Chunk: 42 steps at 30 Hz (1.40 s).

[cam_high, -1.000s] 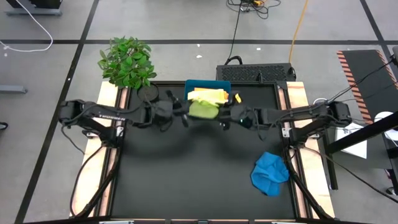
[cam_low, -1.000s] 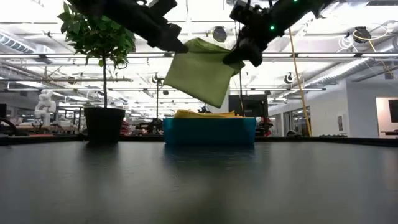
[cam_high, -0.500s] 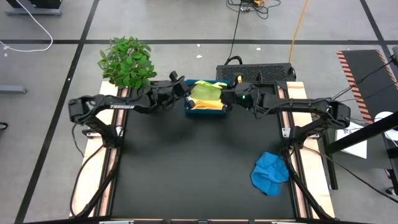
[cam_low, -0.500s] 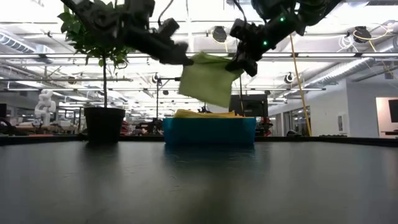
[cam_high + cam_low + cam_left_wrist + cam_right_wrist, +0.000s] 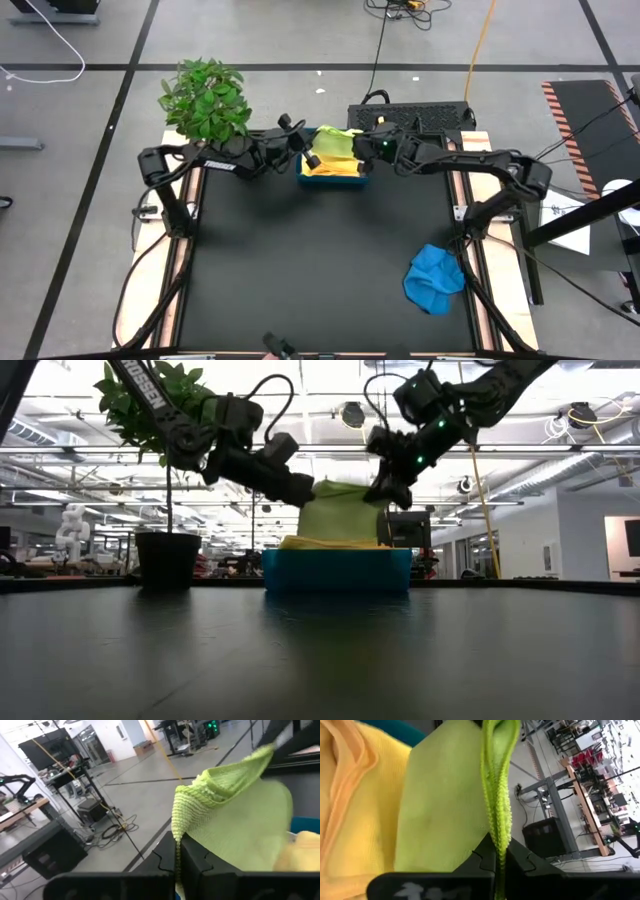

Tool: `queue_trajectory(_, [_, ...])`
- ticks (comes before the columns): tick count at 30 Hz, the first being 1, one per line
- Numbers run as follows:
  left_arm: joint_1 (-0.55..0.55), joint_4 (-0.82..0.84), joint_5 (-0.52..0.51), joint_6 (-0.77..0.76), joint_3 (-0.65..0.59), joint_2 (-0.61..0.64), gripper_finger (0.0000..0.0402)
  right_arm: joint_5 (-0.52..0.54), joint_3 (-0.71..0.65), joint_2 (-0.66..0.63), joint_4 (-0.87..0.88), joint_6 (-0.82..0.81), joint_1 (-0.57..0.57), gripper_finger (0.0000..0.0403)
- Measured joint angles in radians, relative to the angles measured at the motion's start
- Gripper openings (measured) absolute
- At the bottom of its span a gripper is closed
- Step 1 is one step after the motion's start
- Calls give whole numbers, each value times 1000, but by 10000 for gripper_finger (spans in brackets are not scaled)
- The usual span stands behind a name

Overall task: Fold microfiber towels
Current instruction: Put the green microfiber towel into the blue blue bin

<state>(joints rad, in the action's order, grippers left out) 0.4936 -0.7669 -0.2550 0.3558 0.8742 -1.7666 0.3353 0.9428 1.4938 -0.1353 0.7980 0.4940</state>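
Lime green towel (image 5: pixel 333 146): folded, suspended by 2 top corners over the far-centre of the table, lower edge hanging down to the stacked cloths beneath (image 5: pixel 343 518). Soft ribbed weave, doubled edge visible at each pinched corner (image 5: pixel 235 815) (image 5: pixel 470 795).

Golden yellow towel (image 5: pixel 336 169): lying flat in the stack directly under the lime green one, only its near edge exposed.

Pale yellow towel (image 5: pixel 349 132): at the far side of the same stack, partly covered.

Orange towel (image 5: pixel 337 790): in the stack, touching the golden yellow cloth, loosely creased.

Blue towel (image 5: pixel 434 279): unfolded, crumpled in a heap on the table's near right area, well apart from the stack.
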Motion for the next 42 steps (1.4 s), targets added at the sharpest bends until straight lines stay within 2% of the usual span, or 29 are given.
queue_trajectory(6, [24,-22,-2,6,0,-12,5,21,0,55,-97,33,17,0])
queue_trajectory(13, [39,-93,-8,75,0,-12,5,52,0,59,-236,107,39,0])
queue_trajectory(20, [67,-103,1,83,0,-12,13,40,0,59,-234,107,68,0])
queue_trajectory(22, [85,-99,-60,86,-4,-12,10,89,-1,55,-221,107,78,0])
queue_trajectory(25, [115,-98,-75,78,-4,-12,2,104,-3,58,-217,109,99,0])
queue_trajectory(31, [145,-69,9,-19,-3,-12,9,-2,-2,57,-169,48,128,0])
queue_trajectory(36, [108,-73,102,-23,-3,-12,5,-23,-2,56,-175,61,110,0])
queue_trajectory(40, [82,-85,115,-16,-3,-12,26,-18,-1,36,-192,54,102,0])
queue_trajectory(42, [63,-105,176,-2,-2,-12,37,-19,-1,30,-198,45,89,0])
